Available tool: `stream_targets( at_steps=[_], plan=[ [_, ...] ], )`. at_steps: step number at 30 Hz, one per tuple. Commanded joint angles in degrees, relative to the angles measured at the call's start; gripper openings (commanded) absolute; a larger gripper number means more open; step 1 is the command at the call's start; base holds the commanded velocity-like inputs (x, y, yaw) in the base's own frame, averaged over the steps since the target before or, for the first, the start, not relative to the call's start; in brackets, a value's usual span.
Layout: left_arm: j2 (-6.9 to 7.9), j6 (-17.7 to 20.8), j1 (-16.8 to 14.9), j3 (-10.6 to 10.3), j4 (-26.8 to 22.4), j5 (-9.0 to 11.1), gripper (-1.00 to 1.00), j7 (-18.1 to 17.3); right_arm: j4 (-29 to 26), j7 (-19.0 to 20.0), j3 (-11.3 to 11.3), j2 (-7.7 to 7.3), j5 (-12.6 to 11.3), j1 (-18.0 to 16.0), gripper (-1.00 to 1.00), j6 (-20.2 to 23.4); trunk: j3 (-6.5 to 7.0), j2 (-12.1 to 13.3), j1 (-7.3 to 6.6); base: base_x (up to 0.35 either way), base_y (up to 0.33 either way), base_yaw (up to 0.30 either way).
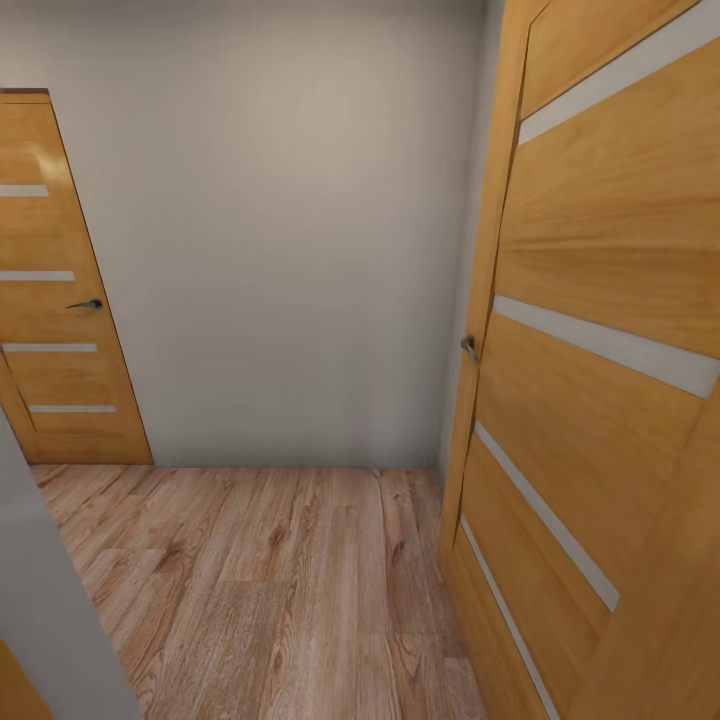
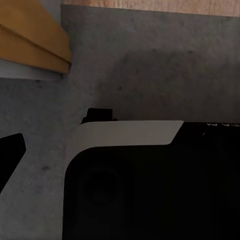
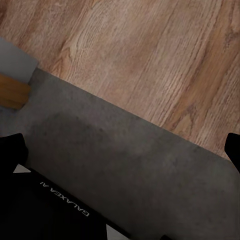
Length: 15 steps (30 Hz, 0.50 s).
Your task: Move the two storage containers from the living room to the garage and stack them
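Note:
The two storage containers are out of view. In the right wrist view my right gripper (image 3: 122, 150) is open, its black fingertips (image 3: 12, 150) at both edges of the picture with nothing between them. It hangs over dark grey concrete floor (image 3: 125, 145), which meets light wood planks (image 3: 150, 50) along a straight edge. In the left wrist view one black fingertip (image 2: 10, 155) of my left gripper (image 2: 120, 155) shows far out at the side, so the gripper is open and holds nothing. Under it are concrete floor (image 2: 150, 75) and my own black and white base (image 2: 150, 185).
The head view shows a small hallway with a wood plank floor (image 1: 270, 580) and a plain grey wall (image 1: 290, 250) ahead. A shut wooden door (image 1: 60, 300) is at the left. An open wooden door (image 1: 600, 350) stands close on my right. A grey wall corner (image 1: 50, 600) is at lower left.

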Motion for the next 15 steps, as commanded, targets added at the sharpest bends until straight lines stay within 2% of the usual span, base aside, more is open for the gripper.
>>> stream_targets(
  at_steps=[1, 4, 8, 11, 15],
  plan=[
    [0.00, 0.0, 0.0, 0.0, -0.1, 0.3, 1.00, -0.1, 0.2, -0.1, 0.1, -0.01, 0.6, -0.1, 1.00, -0.5, -0.05, 0.0, 0.00, 0.000, 0.000, 0.000],
    [0.00, 0.0, 0.0, 0.0, -0.1, 0.4, 1.00, -0.2, 0.2, -0.1, 0.1, -0.01, 0.6, -0.1, 1.00, -0.5, -0.05, 0.0, 0.00, 0.000, -0.008, 0.000],
    [0.00, 0.0, 0.0, 0.1, -0.1, 0.6, 1.00, -0.2, 0.2, -0.1, 0.1, 0.00, 0.6, -0.1, 1.00, -0.5, -0.05, 0.0, 0.00, 0.000, -0.193, 0.000],
    [0.00, 0.0, 0.0, 0.5, -0.2, 1.0, 1.00, 0.1, 0.2, -0.2, 0.1, -0.06, 0.6, -0.1, 1.00, -0.5, -0.05, 0.0, 0.00, 0.007, -0.015, 0.000],
    [0.02, 0.2, 0.0, 0.6, -0.1, 1.0, 1.00, -0.1, 0.2, -0.2, 0.1, -0.06, 0.6, -0.1, 1.00, -0.5, -0.05, 0.0, 0.00, 0.156, -0.004, 0.000]
  ],
)
